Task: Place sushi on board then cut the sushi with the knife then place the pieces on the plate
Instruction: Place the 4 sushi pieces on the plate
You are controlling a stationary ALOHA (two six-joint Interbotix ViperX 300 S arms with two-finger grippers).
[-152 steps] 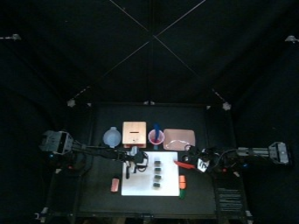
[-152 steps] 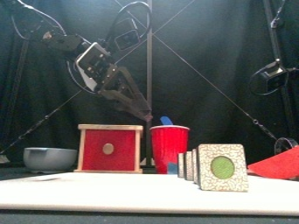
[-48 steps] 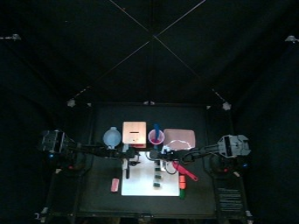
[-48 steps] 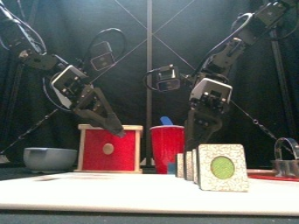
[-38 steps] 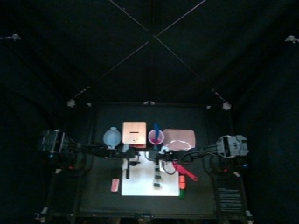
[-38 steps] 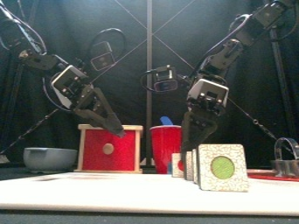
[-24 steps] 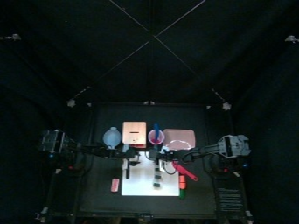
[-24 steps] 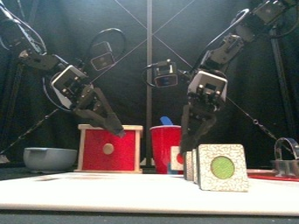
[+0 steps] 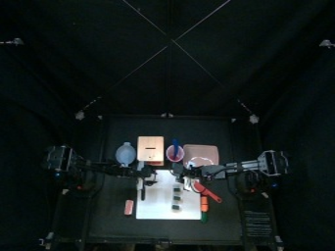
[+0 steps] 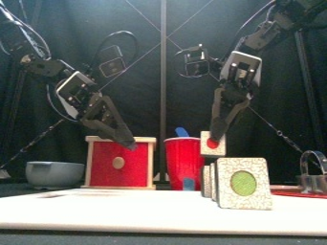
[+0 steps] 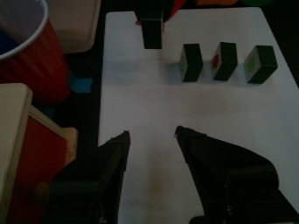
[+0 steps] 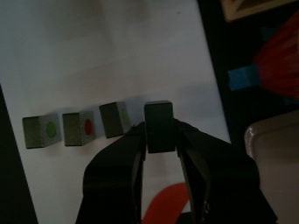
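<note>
Overhead, front, wrists: one shared board [image 9: 160,212]

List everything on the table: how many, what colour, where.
cutting board: one, white, middle
sushi pieces: three, dark green, on the board
sushi piece: one, dark green, held above the board
red cup: one, red, behind the board
blue knife: one, blue, in the cup
red knife: one, red, board's right edge
wooden box: one, pale, red front, left of cup
bowl: one, blue-grey, left of box
pink tray: one, pink, right of cup
metal cutter: one, silver, far right
left hand: open, over the board
right hand: shut on the held piece
</note>
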